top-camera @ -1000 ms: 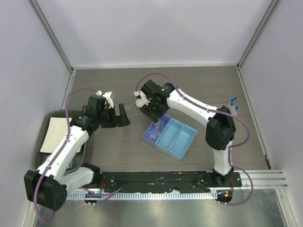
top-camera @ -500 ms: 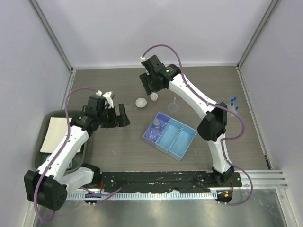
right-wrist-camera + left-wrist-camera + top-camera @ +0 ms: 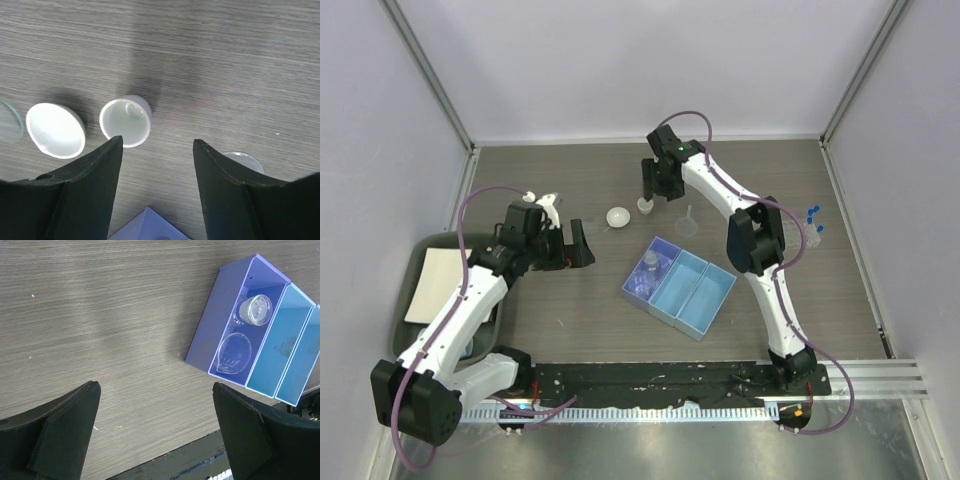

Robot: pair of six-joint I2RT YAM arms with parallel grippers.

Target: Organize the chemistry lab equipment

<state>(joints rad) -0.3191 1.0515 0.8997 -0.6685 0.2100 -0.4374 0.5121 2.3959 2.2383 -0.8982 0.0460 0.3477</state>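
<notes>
Two white ceramic dishes stand at the far middle of the table: a wide shallow one [image 3: 618, 216] [image 3: 55, 130] and a small cup-shaped one [image 3: 646, 206] [image 3: 125, 120]. My right gripper [image 3: 650, 194] [image 3: 157, 141] hovers open just above and beside the small one, with nothing between its fingers. A clear funnel [image 3: 689, 222] [image 3: 242, 160] stands to the right. The clear glass beaker [image 3: 234, 354] lies in the purple compartment [image 3: 215, 325] with another small glass piece [image 3: 255, 309]. Blue-capped test tubes [image 3: 814, 212] lie at the far right. My left gripper [image 3: 582, 243] [image 3: 155, 386] hangs open over bare table.
The organiser tray [image 3: 705, 300] has a purple compartment and two pale-blue ones, set at an angle in the middle. A grey bin [image 3: 415, 262] holding a white sheet sits at the left edge. A clear glass rim [image 3: 12, 120] shows left of the shallow dish.
My right arm has swung from over the purple compartment to the far side, above the small white dish; a clear glass piece stays in the compartment. The left arm has not moved.
</notes>
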